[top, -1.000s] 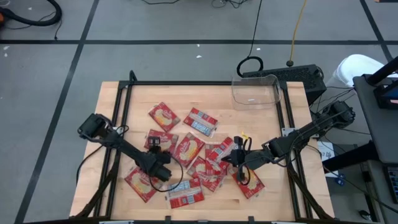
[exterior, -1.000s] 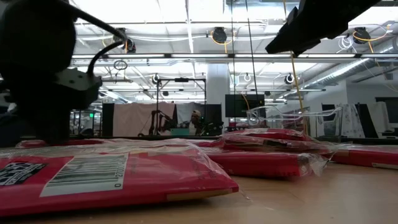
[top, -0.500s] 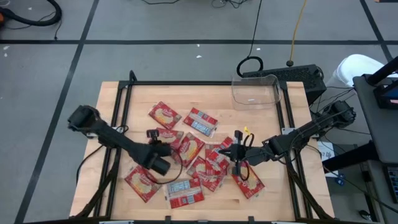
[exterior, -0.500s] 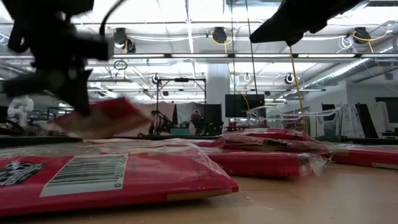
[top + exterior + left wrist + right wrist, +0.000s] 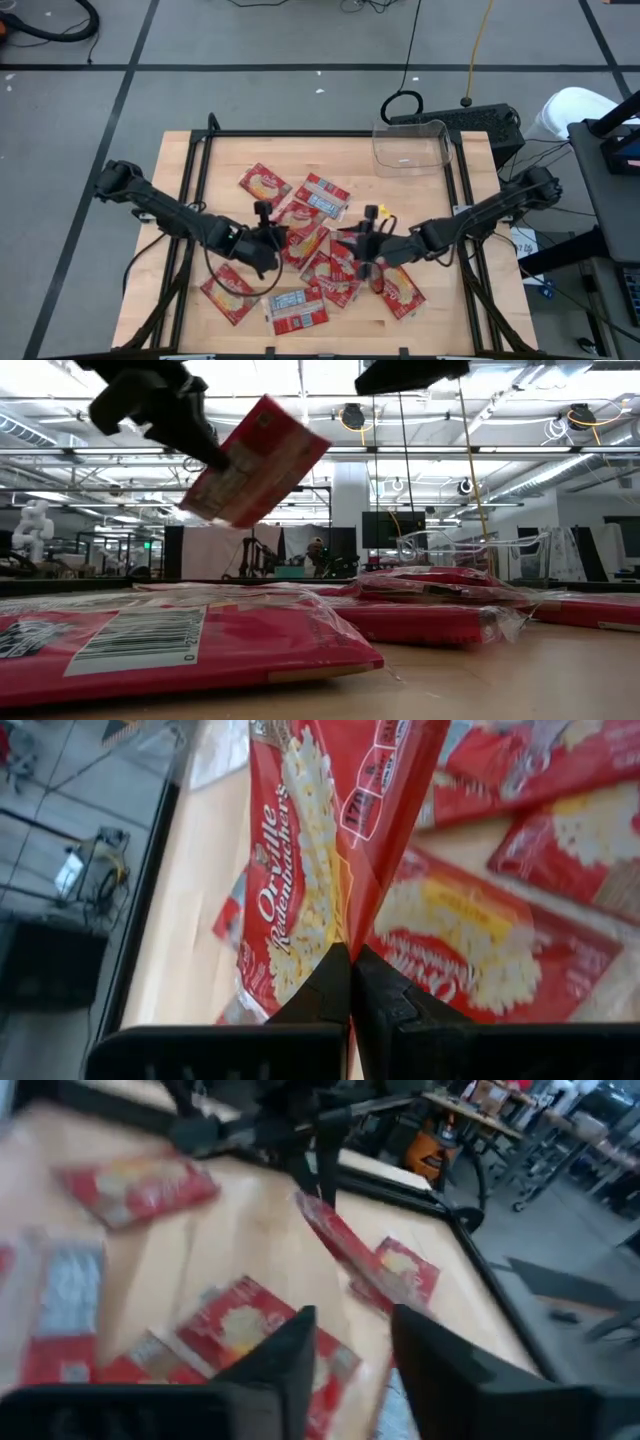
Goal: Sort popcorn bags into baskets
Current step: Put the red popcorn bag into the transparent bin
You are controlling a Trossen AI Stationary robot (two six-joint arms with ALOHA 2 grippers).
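Several red popcorn bags (image 5: pixel 300 300) lie flat and partly overlapping on the wooden table. One more popcorn bag (image 5: pixel 255 460) is up in the air, with my left gripper (image 5: pixel 350 960) shut on it above the middle of the pile (image 5: pixel 268 238). My right gripper (image 5: pixel 350 1345) hovers open and empty over the pile's right part (image 5: pixel 355 245), facing the held bag (image 5: pixel 340 1240). The clear basket (image 5: pixel 410 145) stands at the table's far right corner. My left gripper pinches the lifted bag by one edge (image 5: pixel 345 935) between its two fingertips. The fingers come slanting down from the table's left. The bag reaches out beyond the fingers, tilted, its printed face showing, and hangs clear of the table and of the other bags (image 5: pixel 230 470).
A black frame (image 5: pixel 200 140) runs round the table's edges. A large black case and a cable lie just behind the basket. Bare wood (image 5: pixel 300 155) shows along the far part of the table, between the pile and the basket.
My left gripper has risen from the pile with one bag and gone a little toward the table's far right, tipping up as it went. The bag has come up off the table, clear and tilted. My right gripper has moved toward the table's left, nearer the left gripper.
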